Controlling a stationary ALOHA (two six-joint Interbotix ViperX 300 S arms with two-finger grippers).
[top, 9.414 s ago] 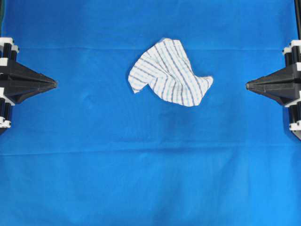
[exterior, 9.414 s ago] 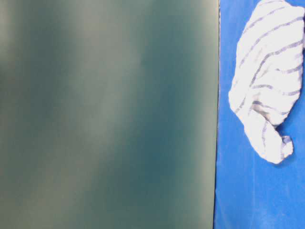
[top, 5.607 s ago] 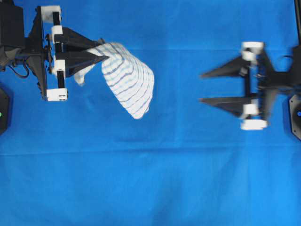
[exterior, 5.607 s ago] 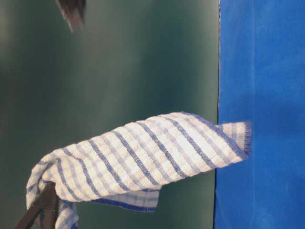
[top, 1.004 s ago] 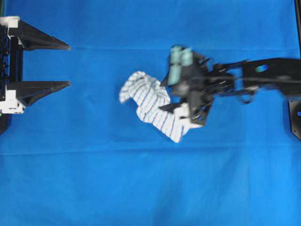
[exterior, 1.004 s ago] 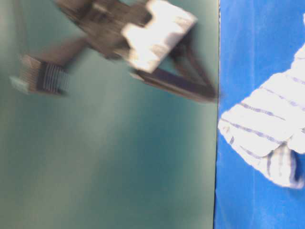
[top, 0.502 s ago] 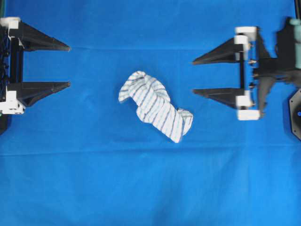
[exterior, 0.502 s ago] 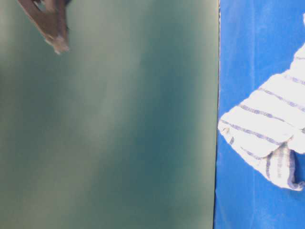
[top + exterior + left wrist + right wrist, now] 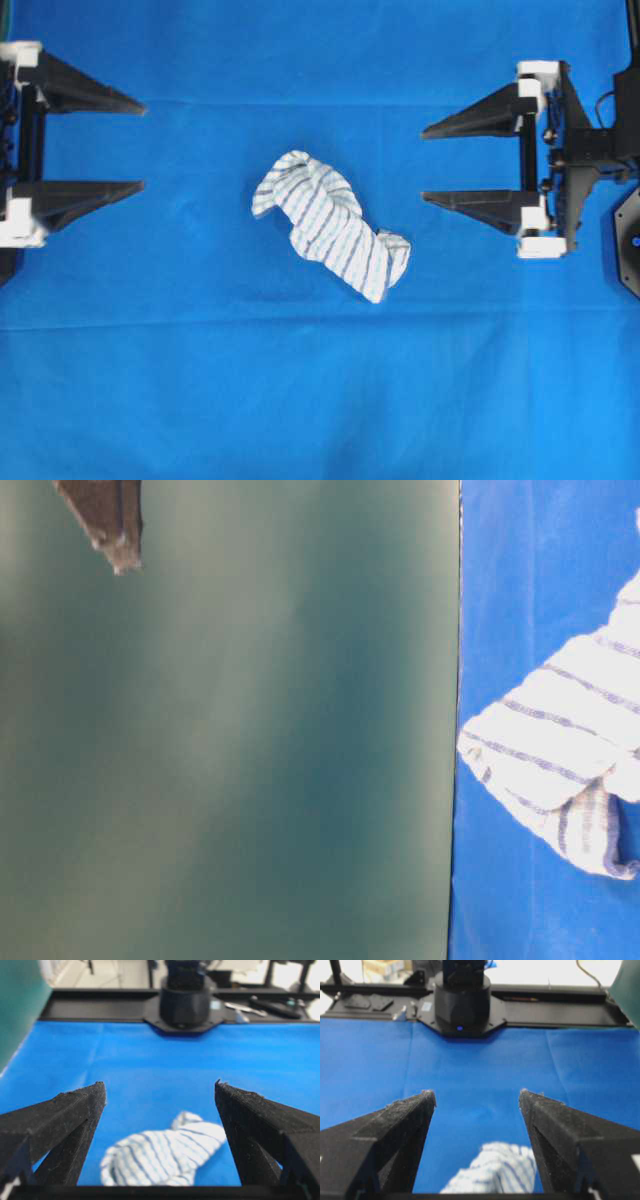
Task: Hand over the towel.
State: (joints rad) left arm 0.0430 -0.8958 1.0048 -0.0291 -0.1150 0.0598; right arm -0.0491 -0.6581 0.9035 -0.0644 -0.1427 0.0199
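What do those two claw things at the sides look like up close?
Each pincer, left and right, has two long, pointed, matte black wedge fingers on a black bar with white end blocks. Thin dark cables run behind the right one.

Crumpled towel [image 9: 330, 238] on blue table cover [image 9: 320, 400]

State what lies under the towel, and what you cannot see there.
The towel lies crumpled on the blue cover, which shows all around it. Whatever is beneath its folds is hidden.

Left gripper [image 9: 142, 146] – fingers wide apart; right gripper [image 9: 422, 165] – same, empty.
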